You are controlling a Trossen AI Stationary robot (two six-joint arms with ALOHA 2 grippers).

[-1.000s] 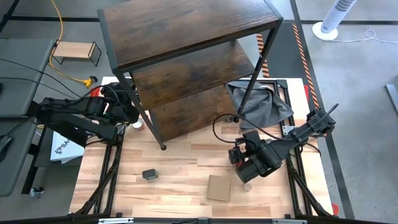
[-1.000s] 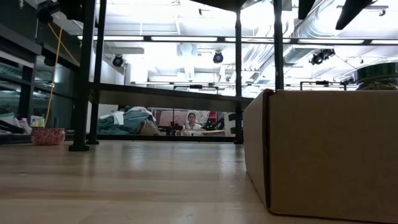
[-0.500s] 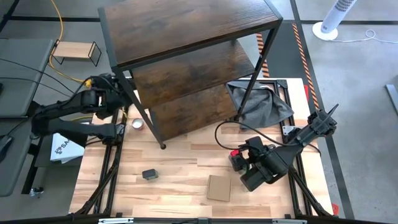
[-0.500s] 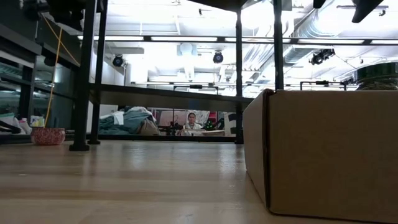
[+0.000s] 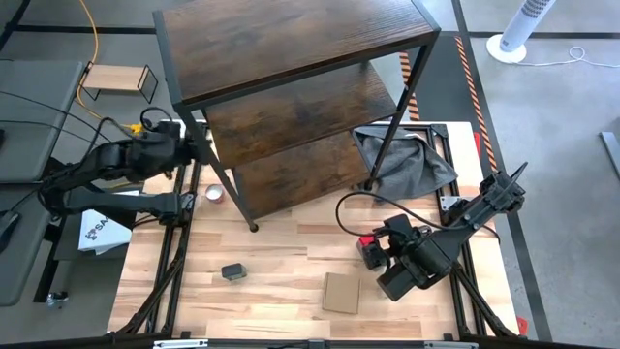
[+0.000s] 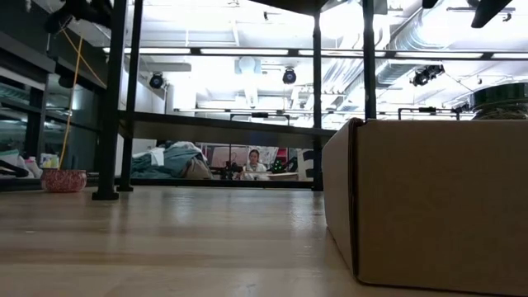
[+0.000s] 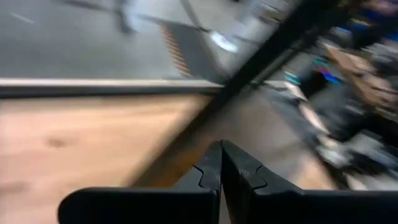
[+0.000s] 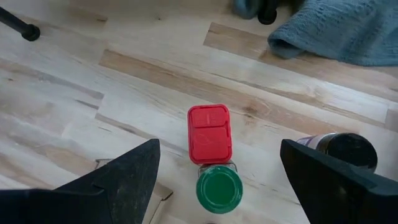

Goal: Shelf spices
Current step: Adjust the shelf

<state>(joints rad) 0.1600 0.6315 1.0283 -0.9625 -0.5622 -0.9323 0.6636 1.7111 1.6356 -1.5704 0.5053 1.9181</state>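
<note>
left gripper (image 5: 179,136): fingers pressed together on nothing, raised at the shelf's left front post, about nine o'clock on the table.
shelf (image 5: 291,39): three dark boards in a thin black frame, standing from the centre toward twelve o'clock; rigid.
pale container (image 5: 213,194): on the table by the shelf's left leg, near ten o'clock.
dark container (image 5: 232,272): alone at about seven o'clock, well apart from the rest.
cardboard box (image 5: 341,293): closed, near six o'clock.
red box (image 8: 209,133): touching the green-lidded jar (image 8: 219,190), purple-lidded jar (image 8: 346,149) near them, all around four o'clock.
right gripper (image 8: 217,177): fingers spread wide, empty, poised over the red-and-green pair.
handling: likely light, hard, smooth-sided; the jar may slip or topple, so grip its body below the lid; take the box across its narrow flat sides.
change: left arm has turned beside the shelf post; right arm has drawn back toward five o'clock, uncovering the red box.
</note>
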